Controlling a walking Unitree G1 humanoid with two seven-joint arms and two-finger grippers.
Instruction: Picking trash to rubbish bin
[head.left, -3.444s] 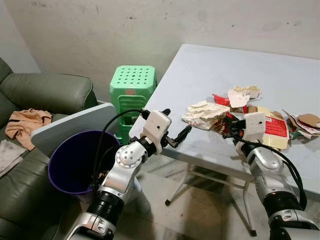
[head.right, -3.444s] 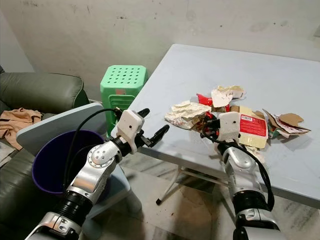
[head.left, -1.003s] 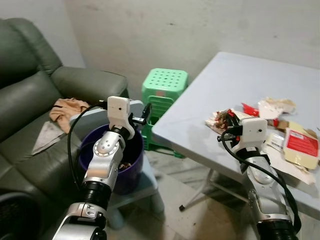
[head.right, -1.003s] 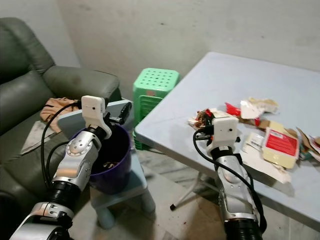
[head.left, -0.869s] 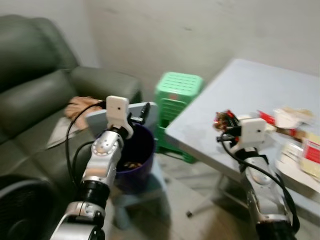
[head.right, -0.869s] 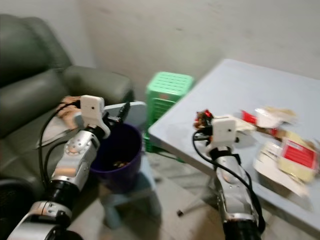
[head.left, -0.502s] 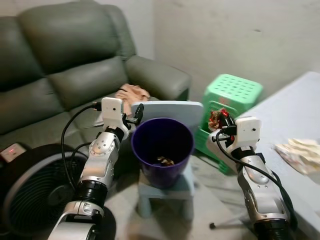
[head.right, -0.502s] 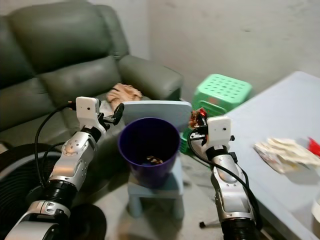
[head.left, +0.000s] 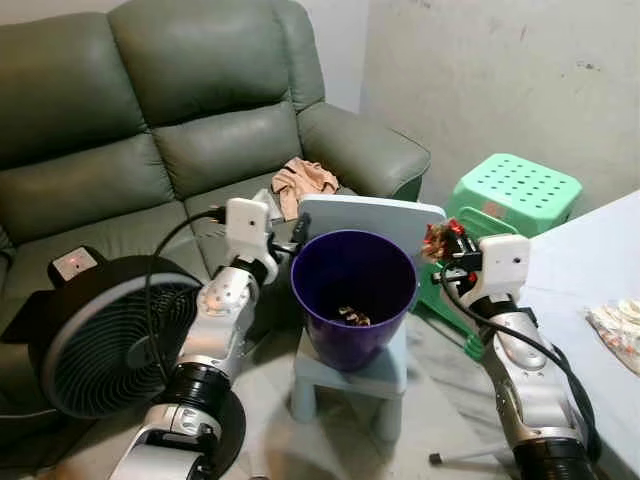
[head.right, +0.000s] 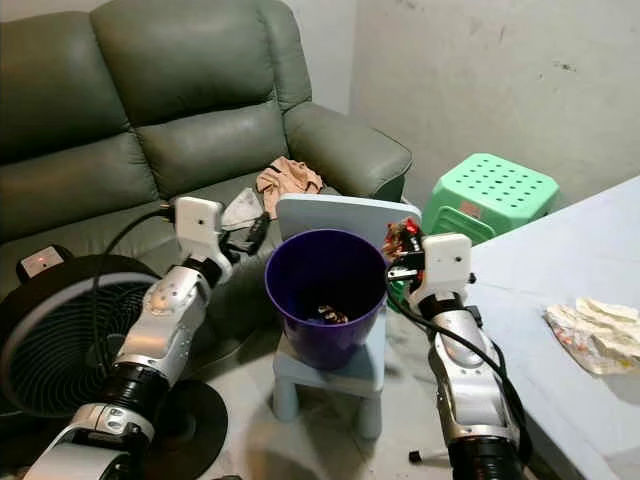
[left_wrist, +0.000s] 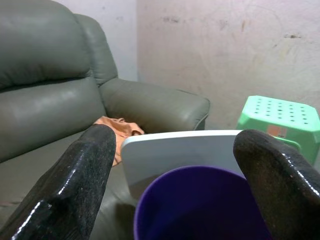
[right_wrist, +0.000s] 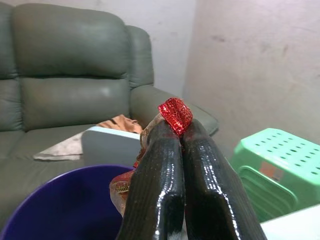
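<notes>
Now camera swung further left since half second ago: sofa (head.left: 150, 120) and fan (head.left: 105, 335) in view. Right gripper (head.right: 400, 248) still clamps red wrapper (right_wrist: 175, 114), at purple bin (head.left: 352, 300) rim. Left gripper (head.left: 290, 228) fingers spread, behind bin.

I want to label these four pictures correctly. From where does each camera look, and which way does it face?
Left and right eye views: on the head, facing forward and down at the purple bin, both arms showing.
Left wrist view: along the open left gripper toward the bin and sofa.
Right wrist view: along the right gripper, shut on a red wrapper.
All share the bin.
</notes>
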